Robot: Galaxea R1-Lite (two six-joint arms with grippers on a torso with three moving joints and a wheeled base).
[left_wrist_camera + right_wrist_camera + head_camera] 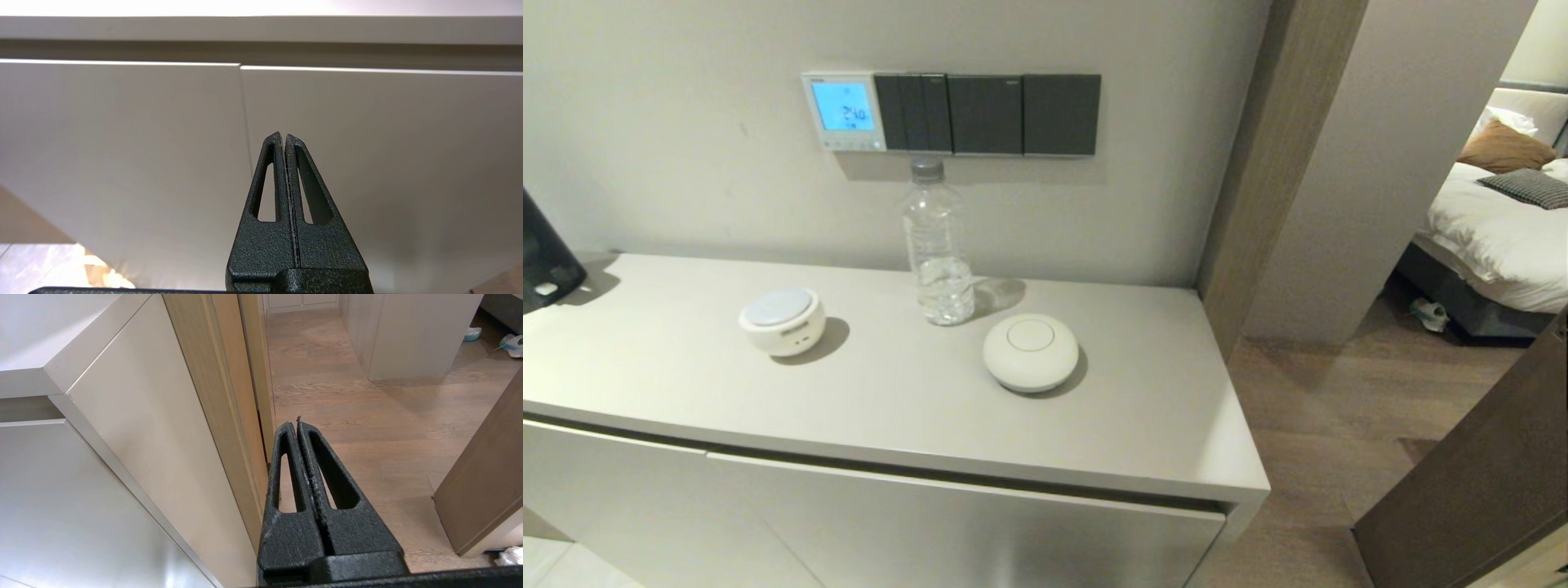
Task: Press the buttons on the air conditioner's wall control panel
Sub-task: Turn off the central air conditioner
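The white-framed control panel [843,111] hangs on the wall above the cabinet, at the left end of a row of plates. Its blue screen glows with digits. A row of tiny pale buttons [848,144] runs along its bottom strip. Neither gripper shows in the head view. My left gripper [283,135] is shut and empty, low in front of the cabinet doors [122,134]. My right gripper [295,421] is shut and empty, low beside the cabinet's right end, above the wooden floor.
Dark grey rocker switch plates [987,114] sit right of the panel. On the cabinet top [1143,425] stand a clear water bottle [938,245], directly below the switches, a white round device [783,320] and a white dome [1031,353]. A wooden door frame [1258,171] stands at right.
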